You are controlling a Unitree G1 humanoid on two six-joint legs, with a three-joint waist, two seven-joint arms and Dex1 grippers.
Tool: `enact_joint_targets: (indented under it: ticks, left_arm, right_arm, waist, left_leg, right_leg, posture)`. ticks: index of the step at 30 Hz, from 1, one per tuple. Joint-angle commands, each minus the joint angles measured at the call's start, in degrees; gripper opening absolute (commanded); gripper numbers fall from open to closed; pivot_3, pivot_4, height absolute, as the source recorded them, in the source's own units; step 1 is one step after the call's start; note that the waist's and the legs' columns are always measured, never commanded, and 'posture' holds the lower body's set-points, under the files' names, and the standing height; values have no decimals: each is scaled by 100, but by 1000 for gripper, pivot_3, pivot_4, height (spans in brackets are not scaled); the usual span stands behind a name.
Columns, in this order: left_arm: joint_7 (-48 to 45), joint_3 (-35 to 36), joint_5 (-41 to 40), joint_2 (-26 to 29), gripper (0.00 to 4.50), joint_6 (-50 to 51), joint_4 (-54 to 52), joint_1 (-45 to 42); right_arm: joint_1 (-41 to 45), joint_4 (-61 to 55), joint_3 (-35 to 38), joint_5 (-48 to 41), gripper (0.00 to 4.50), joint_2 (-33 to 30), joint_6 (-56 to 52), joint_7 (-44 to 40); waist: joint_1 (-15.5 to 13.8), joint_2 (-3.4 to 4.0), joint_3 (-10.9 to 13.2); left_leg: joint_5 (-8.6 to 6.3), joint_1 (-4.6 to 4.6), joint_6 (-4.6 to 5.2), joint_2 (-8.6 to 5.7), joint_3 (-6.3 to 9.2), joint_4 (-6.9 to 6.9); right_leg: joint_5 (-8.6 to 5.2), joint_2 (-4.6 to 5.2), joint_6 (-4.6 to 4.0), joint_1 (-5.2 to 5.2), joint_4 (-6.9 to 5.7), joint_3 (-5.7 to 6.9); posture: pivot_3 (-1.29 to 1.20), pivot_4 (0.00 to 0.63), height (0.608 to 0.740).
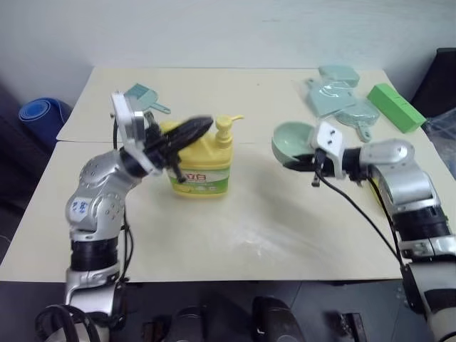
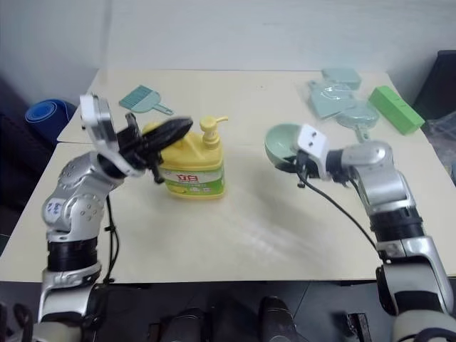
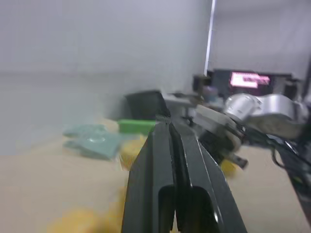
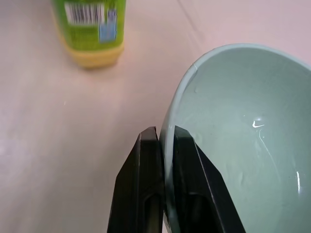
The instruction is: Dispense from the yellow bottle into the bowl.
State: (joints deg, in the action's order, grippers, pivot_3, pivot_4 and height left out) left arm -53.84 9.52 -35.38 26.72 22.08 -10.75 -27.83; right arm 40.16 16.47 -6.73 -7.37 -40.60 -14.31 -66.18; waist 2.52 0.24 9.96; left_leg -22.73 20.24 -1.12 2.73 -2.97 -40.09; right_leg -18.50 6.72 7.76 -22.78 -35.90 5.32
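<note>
The left arm's two black fingers (image 1: 191, 130) are pressed together with nothing between them, reaching out level above the shoulder of the large squat yellow plastic bottle (image 1: 202, 161), just short of its yellow pump top. That bottle, with its green-and-white label, stands upright on the pale bench (image 1: 235, 235) near the middle, a little toward the left edge. The right arm's black fingers (image 1: 298, 163) are closed on the rim of the round pale mint-green plastic bowl (image 1: 292, 140), which is tipped on its side right of the bottle and well apart from it. At the far right corner lie flat mint-green dishes (image 1: 340, 98) and a green rectangular block (image 1: 396, 107); a small teal dustpan-shaped scoop (image 1: 141, 95) lies toward the far left corner.

In the left wrist view the shut fingers (image 3: 170, 131) point across the bench.

In the right wrist view the fingers (image 4: 162, 138) pinch the bowl's wall (image 4: 233, 121), one inside and one outside, with the bottle's labelled base (image 4: 92, 29) beyond.
</note>
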Motion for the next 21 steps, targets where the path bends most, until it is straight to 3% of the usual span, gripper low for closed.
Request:
enact_joint_targets:
  ticks: [1,6,8,12,18,21]
  left_arm:
    - [-625,-195,295,394,76,-560,-460,874]
    - [-499,-223,310,408,76,-604,-501,1747]
    - [-470,-295,481,384,441,-813,-500,1956]
    - [-215,-199,751,278,1421,-1176,-290,2505]
    - [-41,62,1428,557,3086,-1996,86,3234]
    - [-13,169,1917,669,3974,-2980,394,3740]
  right_arm:
    - [-625,245,109,209,0,-201,1027,97]
    - [-1389,513,118,385,0,-123,1913,358]
    - [-1559,514,253,206,0,-2,2002,434]
    - [-2089,451,507,280,1123,-167,2871,726]
    - [-3305,-1099,1469,-1319,2997,-202,2408,235]
    - [-4327,-1950,1939,-1875,3978,-114,2154,258]
  waist:
    - [6,0,0]
    - [-86,-1,8]
    - [-104,-1,8]
    - [-132,0,8]
    - [-156,0,8]
    - [-234,0,8]
  left_leg:
    - [0,0,0,0,-1,-1]
    - [4,1,-6,2,-11,-26]
    - [5,-9,-7,4,-12,-36]
    - [5,-9,-7,5,-6,-37]
    - [5,-8,-7,6,-7,-22]
    - [5,-15,-7,6,-11,-17]
  right_leg:
    - [0,1,0,0,2,-1]
    - [0,1,0,9,6,-13]
    - [0,1,0,20,0,-20]
    - [0,1,0,23,0,-16]
    - [0,0,0,18,5,-12]
    - [0,-1,0,21,8,-16]
  posture:
    - [0,150,740]
    - [0,150,740]
    - [0,150,740]
    - [0,150,740]
    - [0,150,740]
    - [0,150,740]
